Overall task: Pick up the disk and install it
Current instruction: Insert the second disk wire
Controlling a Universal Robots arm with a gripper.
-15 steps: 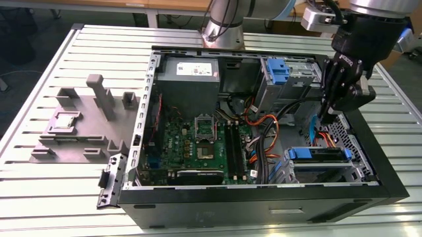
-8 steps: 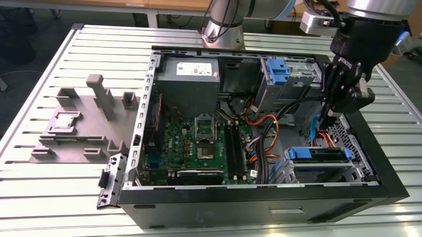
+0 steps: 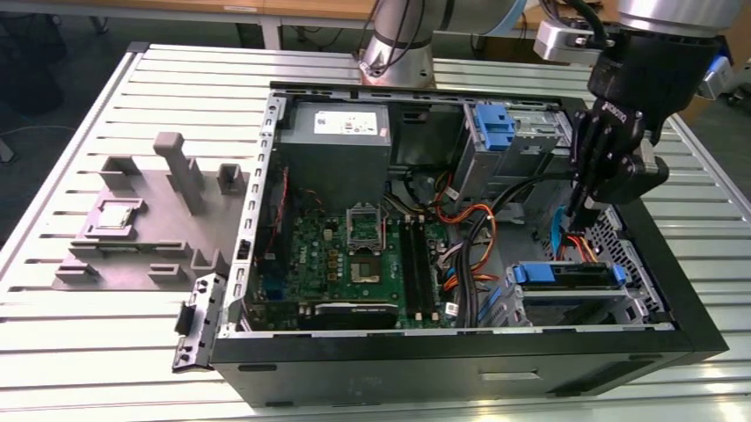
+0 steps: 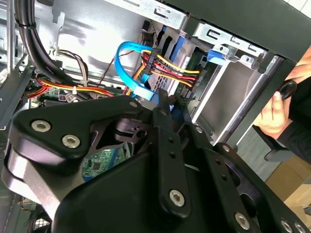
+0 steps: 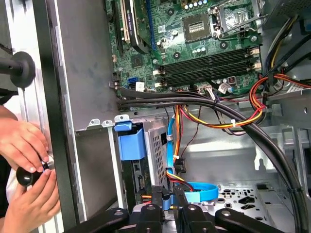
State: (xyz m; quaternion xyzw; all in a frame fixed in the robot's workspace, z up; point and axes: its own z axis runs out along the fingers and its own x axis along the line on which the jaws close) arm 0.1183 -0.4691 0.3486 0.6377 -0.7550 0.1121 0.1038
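Overhead, claw (image 3: 583,209) inside case (image 3: 692,290) wall, above disk (image 3: 564,275).

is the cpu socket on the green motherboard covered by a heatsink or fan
No: in the exterior view the square metal CPU socket on the green motherboard lies bare, with no heatsink or fan over it.

Exterior looks down on case (image 3: 470,352) — wrist views close inside

Pale slatted metal tabletop (image 3: 141,79) (ribbed across its surface), grey moulded fixture (image 3: 147,224) resting on it; wooden desk edge (image 3: 235,10) beyond, dark floor below.
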